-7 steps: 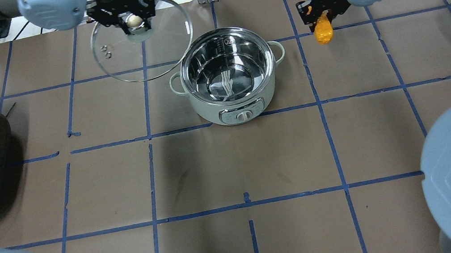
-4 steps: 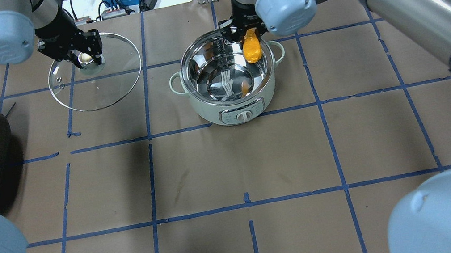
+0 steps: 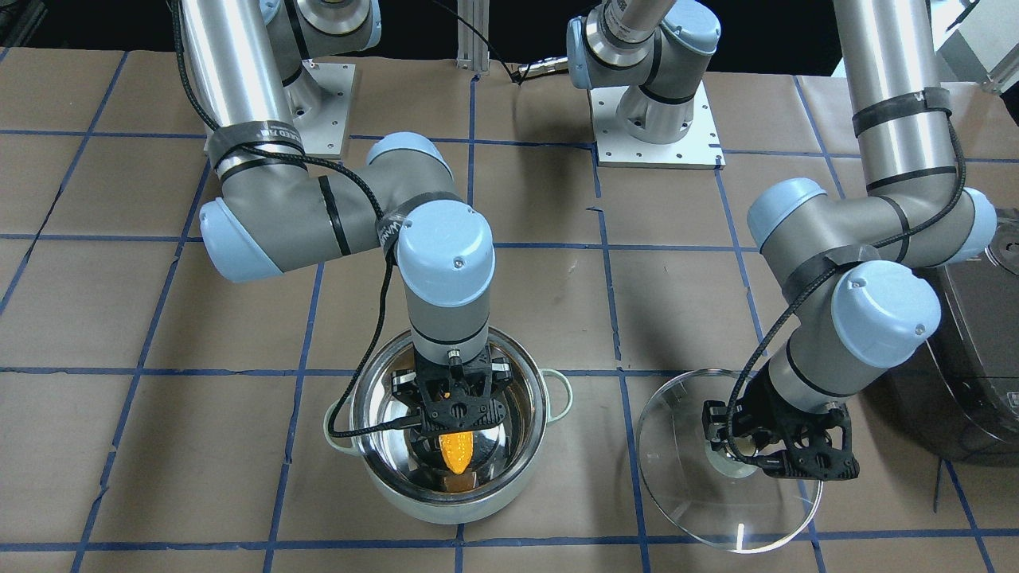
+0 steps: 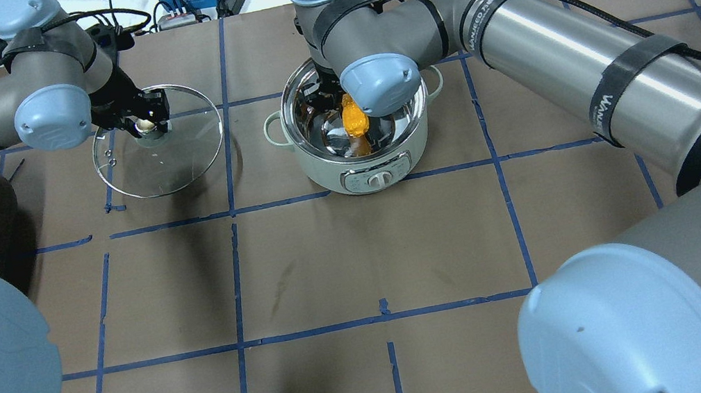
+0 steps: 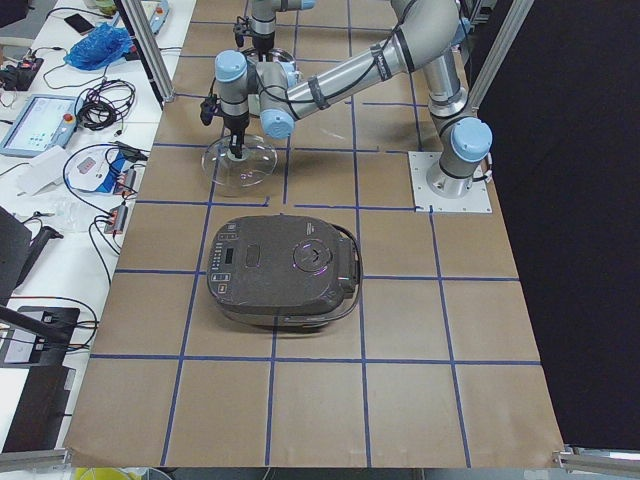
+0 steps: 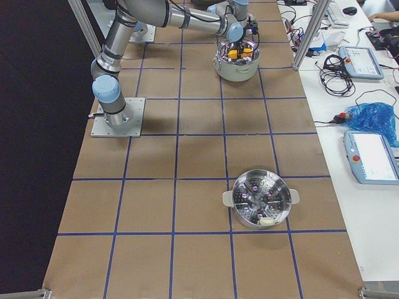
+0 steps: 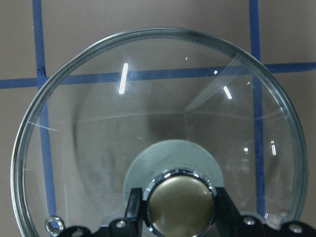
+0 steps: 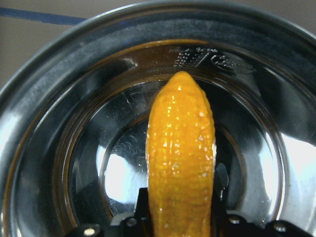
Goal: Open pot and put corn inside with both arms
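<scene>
Corn (image 8: pixel 180 163) gripped fast between right fingers (image 8: pixel 142 210) inside open pot (image 4: pixel 318 166); glass lid (image 4: pixel 177 167) beside pot, knob (image 7: pixel 177 205) pinched between left fingers (image 7: pixel 134 210).

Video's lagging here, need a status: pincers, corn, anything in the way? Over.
Right pincer shut on corn, tip down inside open pot. Left pincer shut on lid knob, glass lid held aside of pot. Nothing blocking the drop.

Left arm (image 3: pixel 888 56), right arm (image 3: pixel 227 64): silver-grey tubes carrying rounded light-blue joint caps (image 3: pixel 444 251), each cap showing one small screw. Black cables (image 3: pixel 380 318) running along the outside. Black straps (image 3: pixel 253 137) bearing white lettering. Square white base plates (image 3: pixel 704 147) showing rows of screws.
</scene>
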Robot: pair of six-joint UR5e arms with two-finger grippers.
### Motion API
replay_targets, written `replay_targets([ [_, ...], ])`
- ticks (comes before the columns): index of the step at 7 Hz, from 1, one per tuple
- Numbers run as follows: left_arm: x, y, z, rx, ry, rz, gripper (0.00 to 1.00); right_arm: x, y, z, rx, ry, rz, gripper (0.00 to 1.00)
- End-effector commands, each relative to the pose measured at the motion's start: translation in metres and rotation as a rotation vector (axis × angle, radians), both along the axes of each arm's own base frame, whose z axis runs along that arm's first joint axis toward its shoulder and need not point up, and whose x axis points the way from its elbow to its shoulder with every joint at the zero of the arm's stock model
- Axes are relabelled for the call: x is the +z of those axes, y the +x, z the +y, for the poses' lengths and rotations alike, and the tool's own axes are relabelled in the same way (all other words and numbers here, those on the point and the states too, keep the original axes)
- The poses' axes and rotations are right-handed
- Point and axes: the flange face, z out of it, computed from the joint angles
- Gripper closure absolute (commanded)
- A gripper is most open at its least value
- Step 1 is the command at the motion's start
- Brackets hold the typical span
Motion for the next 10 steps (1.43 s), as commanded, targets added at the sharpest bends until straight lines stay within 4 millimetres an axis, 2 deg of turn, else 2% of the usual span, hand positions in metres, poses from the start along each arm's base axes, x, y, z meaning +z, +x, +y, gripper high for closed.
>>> replay_targets([
  [1, -0.027, 0.002, -0.002, 0.014, 0.016, 0.008, 0.9, -0.027, 0.001, -0.003, 0.0, 0.012, 0.012, 0.91],
  [2, -0.028, 0.002, -0.003, 0.009, 0.016, 0.009, 0.61, -0.033, 0.001, -0.003, -0.002, 0.021, 0.013, 0.82],
  [3, -0.028, 0.002, -0.003, 0.006, 0.015, 0.007, 0.48, -0.036, -0.001, -0.002, 0.007, 0.032, 0.018, 0.03],
  [4, -0.022, 0.002, -0.003, 0.002, 0.005, 0.007, 0.0, -0.02, -0.011, -0.008, 0.001, 0.023, 0.009, 0.0],
  [5, -0.004, 0.003, -0.004, 0.001, -0.022, -0.006, 0.0, 0.012, -0.015, -0.003, -0.006, -0.005, -0.006, 0.0],
  [6, 0.012, 0.004, -0.006, 0.012, -0.038, -0.012, 0.0, 0.058, -0.034, 0.002, -0.023, -0.009, -0.004, 0.0],
  [7, 0.037, -0.003, 0.0, 0.013, -0.06, -0.009, 0.0, 0.112, -0.067, 0.023, -0.059, 0.03, -0.001, 0.0],
  [9, 0.126, -0.019, 0.051, 0.087, -0.008, 0.004, 0.0, 0.209, -0.11, 0.079, -0.085, 0.042, -0.035, 0.01],
  [10, 0.169, -0.039, 0.085, 0.073, 0.015, 0.006, 0.0, 0.23, -0.148, 0.098, -0.131, 0.092, -0.048, 0.08],
])
